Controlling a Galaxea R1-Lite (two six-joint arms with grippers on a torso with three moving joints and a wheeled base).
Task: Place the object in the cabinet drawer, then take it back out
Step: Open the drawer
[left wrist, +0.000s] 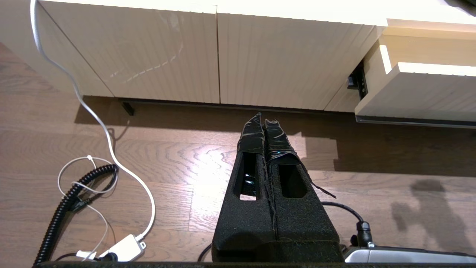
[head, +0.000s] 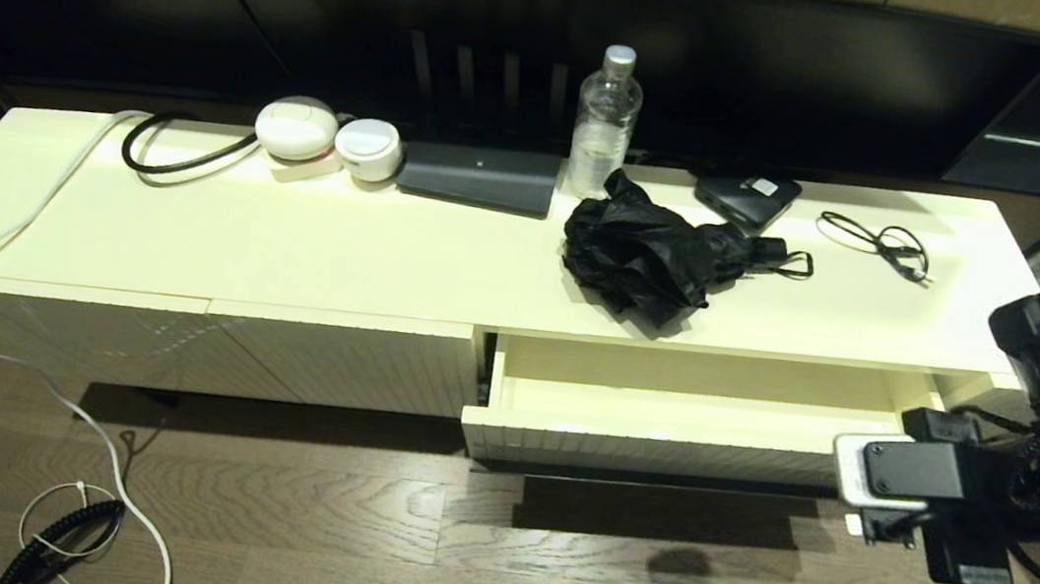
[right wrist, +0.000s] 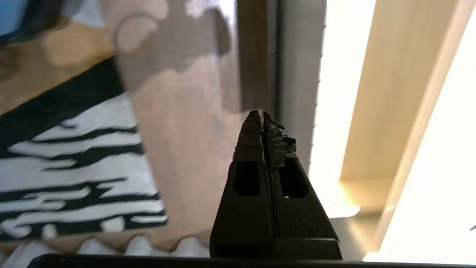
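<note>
The black compact umbrella [head: 648, 256] lies as a crumpled bundle on the cabinet top, its handle and wrist loop [head: 787, 258] pointing right. Right below it the cabinet drawer [head: 659, 453] stands pulled open with nothing inside it. My right arm [head: 928, 481] hangs at the drawer's front right corner. In the right wrist view the right gripper [right wrist: 262, 113] is shut on nothing, its tips just beside the ribbed drawer front [right wrist: 297, 67]. The left gripper [left wrist: 263, 118] is shut and empty, high over the floor before the closed door panels [left wrist: 267, 59]; the head view does not show it.
On the cabinet top stand a water bottle [head: 605, 124], a flat black box with a white sticker [head: 748, 196], a thin cable coil [head: 883, 242], a dark grey slab [head: 480, 176] and two white round devices [head: 297, 128]. Cables [head: 28, 341] trail over the wooden floor at left.
</note>
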